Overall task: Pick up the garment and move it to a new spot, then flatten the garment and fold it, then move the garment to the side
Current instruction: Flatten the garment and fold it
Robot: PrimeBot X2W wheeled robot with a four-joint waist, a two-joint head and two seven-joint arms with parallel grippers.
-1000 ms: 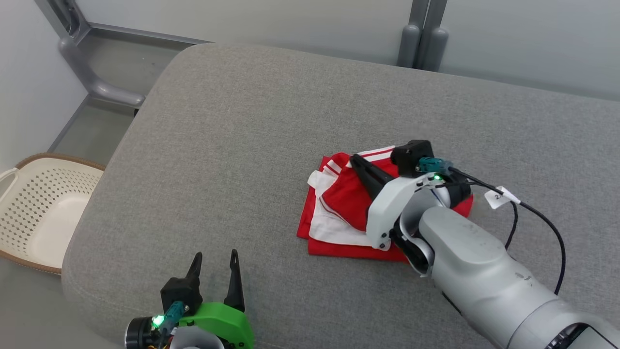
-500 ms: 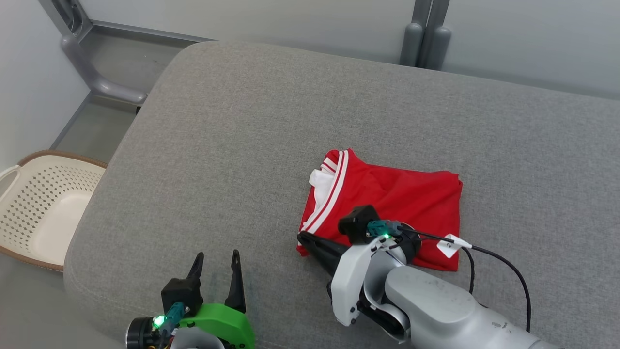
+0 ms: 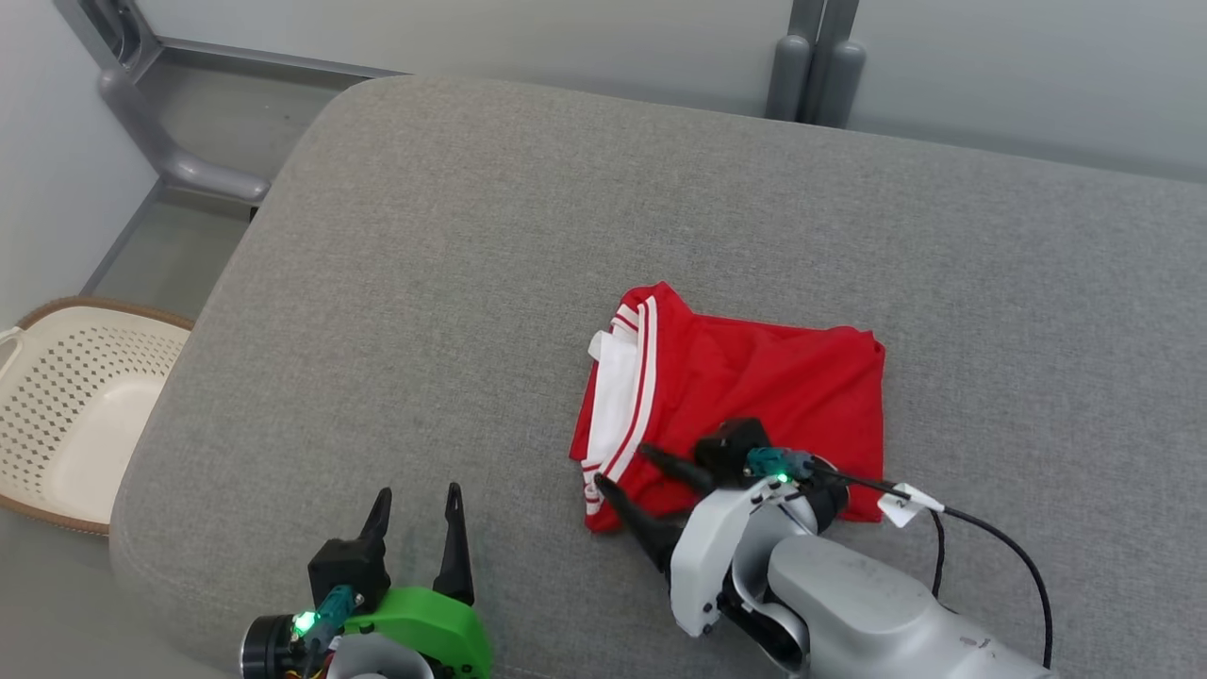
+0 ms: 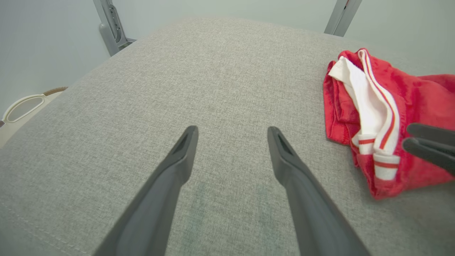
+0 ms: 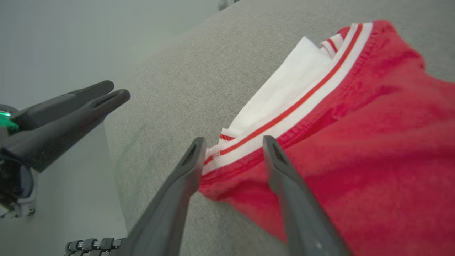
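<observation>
The garment (image 3: 773, 387) is red, with a white panel and white trim carrying 1 red stripe. The cushion (image 3: 471, 236) is grey weave. The basket (image 3: 66, 377) is cream, perforated and brown-rimmed.

The left hand (image 3: 420, 493) wears green housing, the right hand (image 3: 623, 466) white.

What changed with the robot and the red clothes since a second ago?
The right gripper pulled the top layer of the red fabric garment with white stripes toward the robot, closing the fold, then let go; its fingers now stand open at the near left corner. The left gripper stayed open in place.
</observation>
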